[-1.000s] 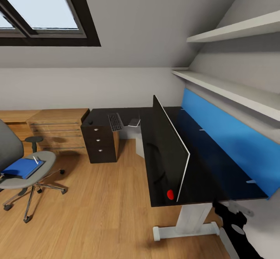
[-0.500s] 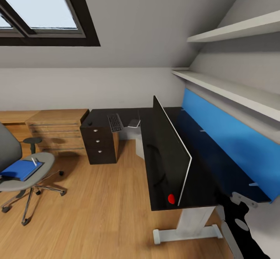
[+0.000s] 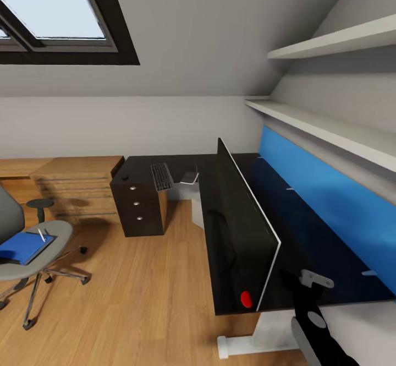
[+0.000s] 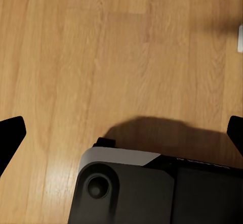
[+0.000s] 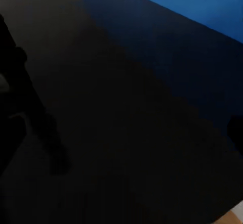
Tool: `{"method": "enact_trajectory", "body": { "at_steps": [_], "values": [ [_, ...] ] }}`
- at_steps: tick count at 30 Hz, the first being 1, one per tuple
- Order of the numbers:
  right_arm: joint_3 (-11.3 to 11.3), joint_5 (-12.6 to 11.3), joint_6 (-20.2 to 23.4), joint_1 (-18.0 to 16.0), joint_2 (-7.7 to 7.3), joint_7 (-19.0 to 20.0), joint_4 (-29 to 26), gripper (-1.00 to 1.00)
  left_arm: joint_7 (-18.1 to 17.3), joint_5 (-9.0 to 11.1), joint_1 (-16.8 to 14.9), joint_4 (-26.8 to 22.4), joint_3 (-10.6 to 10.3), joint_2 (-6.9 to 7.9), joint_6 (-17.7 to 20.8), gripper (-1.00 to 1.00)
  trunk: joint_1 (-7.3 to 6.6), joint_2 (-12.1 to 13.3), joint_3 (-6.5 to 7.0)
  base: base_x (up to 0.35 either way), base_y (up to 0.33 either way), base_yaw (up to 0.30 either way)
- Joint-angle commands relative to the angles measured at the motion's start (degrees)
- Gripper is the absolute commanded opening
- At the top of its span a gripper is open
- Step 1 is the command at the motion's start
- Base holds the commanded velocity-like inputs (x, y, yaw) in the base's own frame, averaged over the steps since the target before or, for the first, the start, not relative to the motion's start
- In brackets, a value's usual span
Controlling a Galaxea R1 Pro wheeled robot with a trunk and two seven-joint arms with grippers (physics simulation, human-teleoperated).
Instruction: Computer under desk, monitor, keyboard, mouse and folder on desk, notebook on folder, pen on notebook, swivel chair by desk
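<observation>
We see the monitor (image 3: 242, 228) standing edge-on on the black desk (image 3: 308, 234), with the keyboard (image 3: 161, 175) lying on the desk's far wing and the mouse (image 3: 125, 178) near that wing's left corner. The folder (image 3: 22, 246) lies on the chair (image 3: 30, 245) seat with the pen (image 3: 42, 235) on top, well apart from the desk. Our left gripper (image 4: 121, 133) hangs spread wide above the wood floor (image 4: 101, 57), holding nothing; the state of our right gripper over the desk we cannot tell.
</observation>
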Motion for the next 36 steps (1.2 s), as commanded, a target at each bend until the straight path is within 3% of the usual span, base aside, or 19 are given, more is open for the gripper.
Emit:
{"method": "enact_trajectory", "body": {
  "at_steps": [1,8,11,12,23,36],
  "values": [
    [0.6,-0.6,-0.7,0.0,0.19,-0.2,0.2,1.00,0.4,0.5,-0.1,0.0,-0.5,0.03,-0.2,1.00,0.04,-0.1,-0.12,0.019,0.000,0.028],
    [3.7,0.1,-2.8,0.0,3.97,-0.3,2.9,1.00,0.4,0.5,-0.1,0.0,-0.6,0.03,-0.2,1.00,0.04,-0.1,-0.30,0.008,0.000,0.135],
    [4.4,1.6,-5.7,0.0,5.09,-0.3,5.2,1.00,0.4,0.5,-0.1,0.0,-0.6,0.03,-0.2,1.00,0.04,-0.1,-0.44,0.001,0.000,0.200],
    [4.7,2.9,-8.6,0.0,5.52,-0.4,6.5,1.00,0.4,0.5,-0.1,0.0,-0.6,0.03,-0.2,1.00,0.04,-0.1,-0.49,0.000,0.000,0.213],
    [4.8,3.6,-10.3,0.0,5.75,-0.5,7.3,1.00,0.4,0.6,-0.1,0.0,-0.5,0.03,-0.2,1.00,0.04,-0.1,-1.03,0.003,0.000,0.227],
    [4.7,3.7,-10.4,0.0,5.75,-0.5,7.4,1.00,0.4,0.6,-0.1,0.0,-0.4,0.03,-0.2,1.00,0.04,-0.1,-1.68,0.142,0.000,0.231]
  ]
}}
